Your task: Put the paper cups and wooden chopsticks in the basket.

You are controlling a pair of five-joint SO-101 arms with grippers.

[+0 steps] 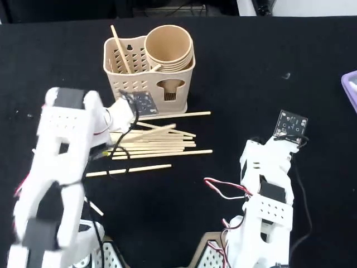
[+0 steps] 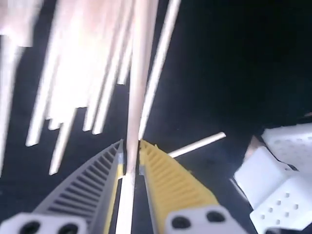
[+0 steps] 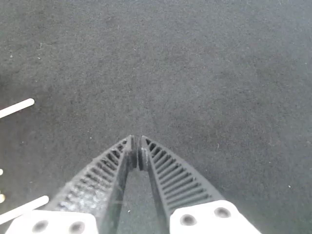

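A beige perforated basket (image 1: 127, 78) stands at the back of the black table with stacked paper cups (image 1: 169, 48) in one compartment and a chopstick (image 1: 120, 49) leaning in the other. Several wooden chopsticks (image 1: 156, 142) lie in a pile in front of it. My left gripper (image 2: 130, 152) is low over the pile's left end, shut on one chopstick (image 2: 139, 83) that runs between its fingers. My right gripper (image 3: 135, 152) hovers shut and empty over bare cloth to the right of the pile, on the right arm (image 1: 273, 167).
One chopstick (image 1: 129, 170) lies apart in front of the pile. A purple object (image 1: 350, 86) shows at the right edge. The white base of an arm (image 2: 280, 180) is near the left gripper. Black cloth is open right of the basket.
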